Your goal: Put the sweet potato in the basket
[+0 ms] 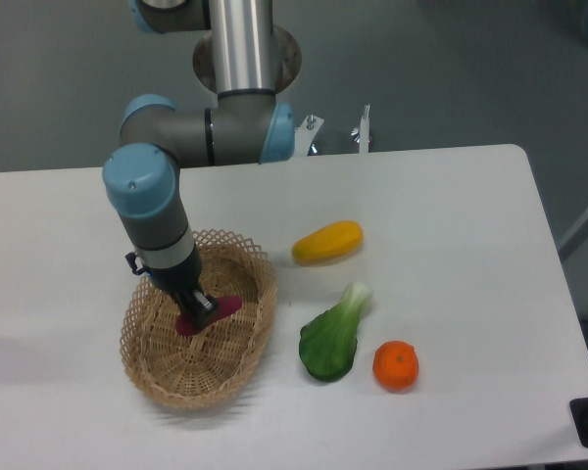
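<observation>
We see a white table against a grey wall. On its near left sits the oval tan wicker basket. Inside it, our black two-finger gripper pinches the small magenta sweet potato. To the right lie a yellow oblong vegetable, a green leafy bok choy and a round orange fruit.

One basket, three vegetables, one fruit.
</observation>
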Action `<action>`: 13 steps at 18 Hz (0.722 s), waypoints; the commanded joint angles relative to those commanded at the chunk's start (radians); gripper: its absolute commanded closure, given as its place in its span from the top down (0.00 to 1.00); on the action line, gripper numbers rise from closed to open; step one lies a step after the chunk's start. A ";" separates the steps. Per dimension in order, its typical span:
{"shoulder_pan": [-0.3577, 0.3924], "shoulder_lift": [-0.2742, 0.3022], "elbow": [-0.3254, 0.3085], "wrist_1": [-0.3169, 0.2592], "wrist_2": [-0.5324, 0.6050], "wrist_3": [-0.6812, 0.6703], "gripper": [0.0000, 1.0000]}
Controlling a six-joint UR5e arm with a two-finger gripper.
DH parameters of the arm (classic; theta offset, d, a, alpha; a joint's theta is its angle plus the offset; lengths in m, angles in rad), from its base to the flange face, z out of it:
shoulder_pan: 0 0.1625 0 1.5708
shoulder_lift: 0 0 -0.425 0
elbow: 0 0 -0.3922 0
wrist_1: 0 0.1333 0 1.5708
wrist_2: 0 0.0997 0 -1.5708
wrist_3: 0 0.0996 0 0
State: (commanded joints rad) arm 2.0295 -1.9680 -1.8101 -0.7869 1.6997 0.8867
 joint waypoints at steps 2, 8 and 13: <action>-0.002 -0.005 -0.002 0.000 0.000 -0.002 0.30; -0.002 0.005 0.018 0.003 0.000 -0.003 0.89; -0.002 0.008 0.107 0.009 -0.009 -0.090 1.00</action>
State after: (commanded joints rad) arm 2.0279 -1.9604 -1.7029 -0.7777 1.6904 0.7965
